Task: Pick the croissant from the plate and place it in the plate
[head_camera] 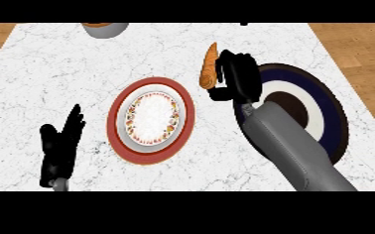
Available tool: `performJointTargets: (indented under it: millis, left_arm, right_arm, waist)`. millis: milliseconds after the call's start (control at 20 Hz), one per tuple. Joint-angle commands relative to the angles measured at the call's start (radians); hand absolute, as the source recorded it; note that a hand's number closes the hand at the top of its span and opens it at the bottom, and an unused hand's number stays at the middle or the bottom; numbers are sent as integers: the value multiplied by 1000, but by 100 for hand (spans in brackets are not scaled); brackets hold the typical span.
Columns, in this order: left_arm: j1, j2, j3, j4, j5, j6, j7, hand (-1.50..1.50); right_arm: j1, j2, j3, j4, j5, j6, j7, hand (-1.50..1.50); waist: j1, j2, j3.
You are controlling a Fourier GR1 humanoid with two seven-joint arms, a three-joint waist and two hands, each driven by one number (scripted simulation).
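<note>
black left hand (60, 146) rests nearest, below and to the left of the red-rimmed plate (115, 121), its fingers straight and spread, pointing up and holding nothing. the red-rimmed plate lies on the white marble counter (58, 69) with its patterned white centre bare. to its right, the grey right forearm (293, 148) crosses a dark blue-ringed plate (334, 113). farther back, the right hand (238, 79) sits just right of the red-rimmed plate's upper edge, its fingers curled round the orange-brown croissant (210, 67), which stands nearly upright between the two plates. a bowl (106, 29) sits far behind the red-rimmed plate, to its left.
</note>
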Motion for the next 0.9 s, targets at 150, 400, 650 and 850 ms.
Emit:
performJointTargets:
  millis: [150,400,650,850]
  left_arm:
    - [15,8,-5,-35,19,-33,9,0]
    - [-25,10,-19,-71,3,-42,25,0]
    - [-72,-13,-16,6,-13,-65,-6,0]
    - [-91,-31,-26,-11,-20,-72,24,0]
  right_arm:
    - [184,-133,-15,-394,124,57,292,150]
    - [380,-301,-91,-701,132,159,384,150]
    - [518,-347,-192,-789,117,200,361,150]
    - [526,-370,-279,-731,37,263,286,150]
  waist:
    - [27,16,0]
    - [85,39,2]
    - [116,50,2]
    - [123,51,3]
